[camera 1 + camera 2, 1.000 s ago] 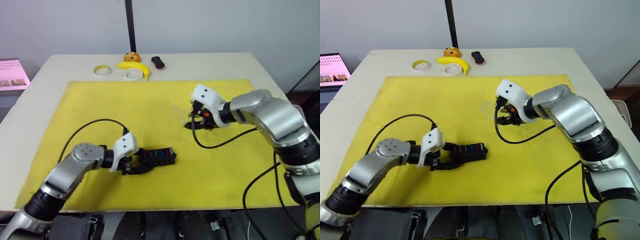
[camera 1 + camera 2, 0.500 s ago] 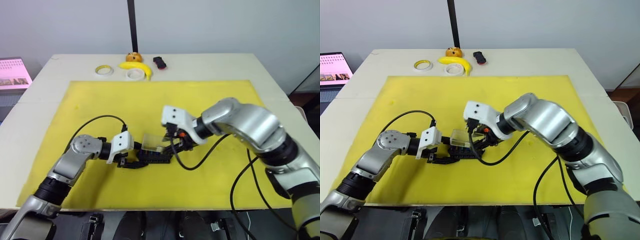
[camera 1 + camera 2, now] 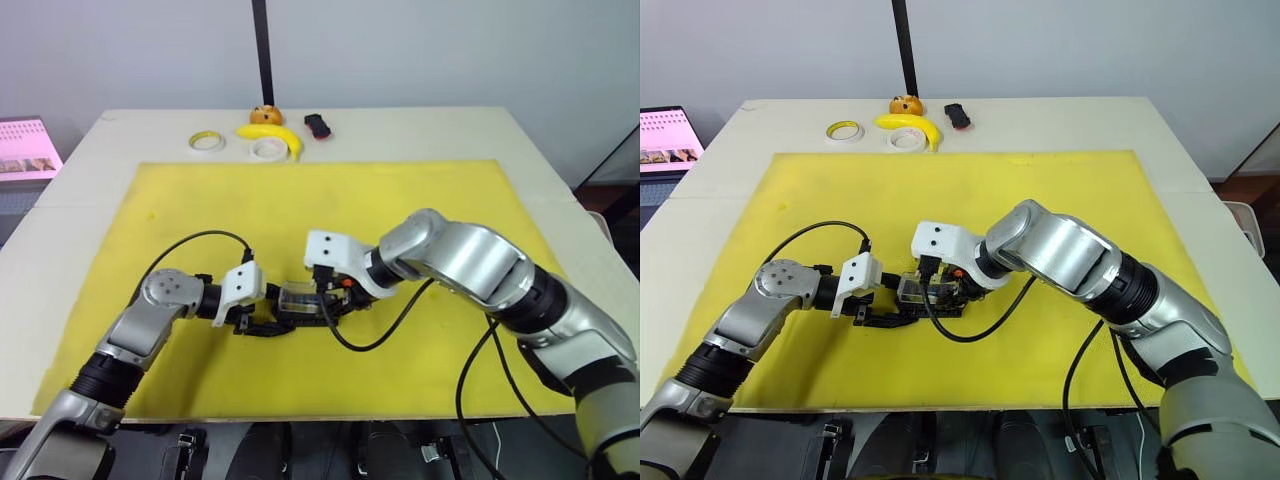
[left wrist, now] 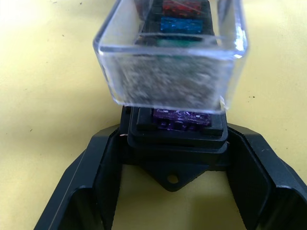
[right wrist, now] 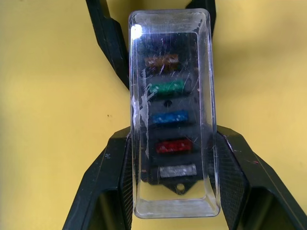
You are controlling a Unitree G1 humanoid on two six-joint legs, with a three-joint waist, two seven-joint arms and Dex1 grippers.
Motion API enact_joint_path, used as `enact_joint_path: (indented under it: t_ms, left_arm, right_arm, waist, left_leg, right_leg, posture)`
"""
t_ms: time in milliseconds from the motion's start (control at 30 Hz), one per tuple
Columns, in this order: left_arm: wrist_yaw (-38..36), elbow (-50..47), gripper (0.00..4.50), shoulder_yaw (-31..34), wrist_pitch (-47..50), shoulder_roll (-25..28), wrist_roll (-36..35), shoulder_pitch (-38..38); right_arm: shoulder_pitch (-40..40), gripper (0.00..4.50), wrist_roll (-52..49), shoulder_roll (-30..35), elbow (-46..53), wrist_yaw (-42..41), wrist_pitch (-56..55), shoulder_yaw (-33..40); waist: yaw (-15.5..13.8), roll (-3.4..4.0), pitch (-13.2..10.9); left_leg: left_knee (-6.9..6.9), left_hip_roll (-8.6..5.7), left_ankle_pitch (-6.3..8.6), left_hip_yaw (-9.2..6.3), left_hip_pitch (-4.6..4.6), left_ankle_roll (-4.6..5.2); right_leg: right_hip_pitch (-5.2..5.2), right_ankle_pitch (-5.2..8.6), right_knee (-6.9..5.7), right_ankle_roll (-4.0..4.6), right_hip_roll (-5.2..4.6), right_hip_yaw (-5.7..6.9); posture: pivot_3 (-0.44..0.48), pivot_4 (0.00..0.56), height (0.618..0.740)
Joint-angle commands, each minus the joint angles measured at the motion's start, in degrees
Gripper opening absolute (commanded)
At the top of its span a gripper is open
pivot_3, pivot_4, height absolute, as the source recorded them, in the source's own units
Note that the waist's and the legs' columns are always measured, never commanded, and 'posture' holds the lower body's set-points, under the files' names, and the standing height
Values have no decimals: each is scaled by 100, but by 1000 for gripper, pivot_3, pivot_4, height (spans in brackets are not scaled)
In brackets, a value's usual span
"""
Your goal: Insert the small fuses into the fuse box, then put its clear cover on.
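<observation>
The fuse box lies on the yellow mat near the middle of the tabletop, gripped at one end between the two fingers of the left end effector. The right end effector pinches the clear cover by its long sides and holds it directly above the fuse box, slightly raised and not fully seated. The small fuses sit in the slots: green, blue, red and grey-clear show through the cover, purple beyond its edge.
</observation>
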State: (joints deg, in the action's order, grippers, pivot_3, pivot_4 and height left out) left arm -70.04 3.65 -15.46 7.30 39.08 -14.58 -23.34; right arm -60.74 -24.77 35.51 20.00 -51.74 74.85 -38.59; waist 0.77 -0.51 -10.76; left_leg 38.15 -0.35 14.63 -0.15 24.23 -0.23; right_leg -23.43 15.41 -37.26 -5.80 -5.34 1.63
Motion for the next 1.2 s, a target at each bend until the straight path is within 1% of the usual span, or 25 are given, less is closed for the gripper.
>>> enact_joint_path:
  t_ms: [33, 200, 333, 533, 767, 1000, 1200]
  left_arm:
    - [41, 171, 2539, -79, 110, 25, 295, 13]
    - [42, 184, 2539, -94, 111, 1, 319, -4]
    - [77, 205, 2539, -102, 96, -45, 348, -12]
    - [125, 196, 2539, -95, 63, -113, 399, -19]
    - [184, 120, 2539, -72, 107, -198, 422, 26]
    - [215, 133, 2539, -40, 100, -233, 432, 49]
    - [198, 87, 2539, -36, 140, -248, 434, 83]
  right_arm:
    - [-114, 1694, 90, -75, 37, 2, -117, -68]
    - [-125, 1694, 195, -108, 11, -73, -239, -210]
    - [-154, 1694, 403, -31, -61, -158, -448, -472]
    - [-195, 1694, 562, 35, -130, -327, -518, -613]
    - [-269, 1694, 537, 108, -79, -496, -305, -580]
    - [-318, 1694, 507, 83, -94, -474, -60, -530]
    - [-217, 1694, 598, 45, -7, -355, -114, -640]
  waist:
    - [0, 0, 0]
    - [0, 0, 0]
    - [-1, 0, 1]
    - [-9, 1, 2]
    - [-31, 1, 3]
    - [-37, 1, 3]
    - [-35, 1, 4]
  left_leg:
    - [0, 0, 0, 0, 0, 0]
    - [0, 0, 0, 0, -4, 0]
    - [0, 0, 0, 0, -12, 0]
    - [0, 0, 0, 0, -25, 0]
    - [0, -4, 0, 0, -28, 0]
    - [0, -7, 0, -1, -28, 0]
    - [0, -7, 0, -1, -28, 0]
  right_leg:
    - [0, 0, 0, 0, 0, 0]
    - [3, 0, 0, 0, 0, 0]
    - [9, 0, 0, 0, 0, 0]
    - [25, 0, 1, 0, 0, 0]
    - [30, 0, 2, 0, -4, 0]
    - [31, 0, 3, 0, -8, 0]
    - [31, 0, 3, 0, -8, 0]
  posture:
    - [0, 150, 740]
    - [0, 150, 740]
    - [0, 150, 740]
    - [0, 150, 740]
    - [0, 150, 740]
    - [0, 150, 740]
    - [0, 150, 740]
